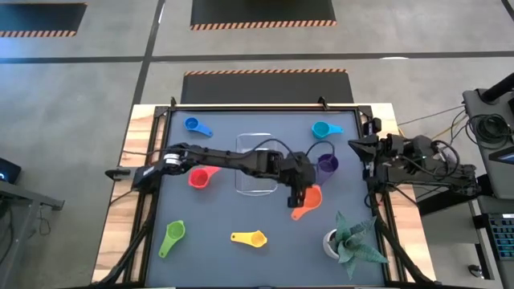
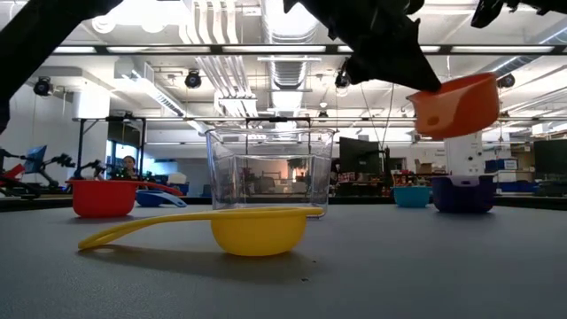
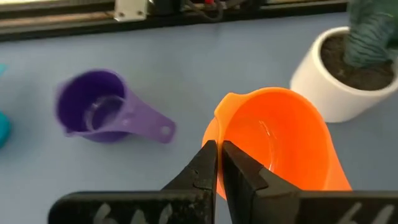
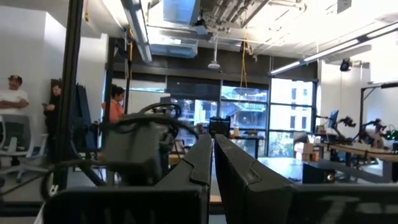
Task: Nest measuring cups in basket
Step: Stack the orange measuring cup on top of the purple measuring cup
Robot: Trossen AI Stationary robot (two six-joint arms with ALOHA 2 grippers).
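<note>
A robotics lab/open workshop floor. Behind the table (image 2: 461, 266): exposed ceiling ducts (image 2: 221, 53) w/ track lights, more robot arms (image 2: 35, 164) on benches, monitors. Beyond it too, hazard-striped floor mats (image 1: 263, 11) and people (image 4: 12, 99) standing by big windows (image 4: 249, 118).

I see open mat between the basket (image 1: 259, 164) and my left gripper (image 1: 295, 195); the purple cup (image 1: 326, 164) sits close beside it, the potted plant (image 1: 347, 241) blocks the near right corner, yellow cup (image 1: 249, 238) lies in front
</note>
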